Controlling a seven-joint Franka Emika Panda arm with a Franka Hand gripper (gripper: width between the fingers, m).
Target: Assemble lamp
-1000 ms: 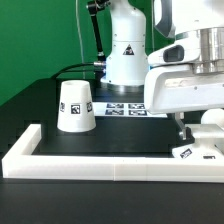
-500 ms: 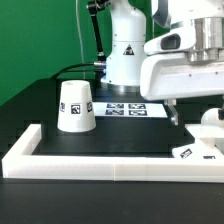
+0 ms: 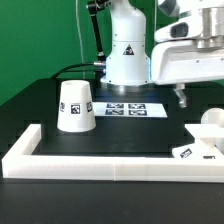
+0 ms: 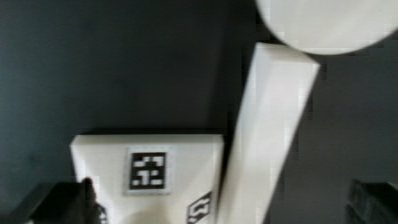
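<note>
At ext. view's right, gripper (image 3: 180,98) hangs wide open, holding nothing, above & clear of lamp base (image 3: 193,147). Bulb (image 3: 212,118) is near base; shade (image 3: 77,105) stands well apart, toward ext. view's left.

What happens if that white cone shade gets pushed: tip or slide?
The shade stands on its wider end, so it would probably slide rather than tip. It looks like rigid plastic, likely light for its size. Knocked over, its round wall might roll in a curve.

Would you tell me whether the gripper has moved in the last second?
Yes: in the exterior view the gripper has risen away from the flat white plastic lamp base.
</note>
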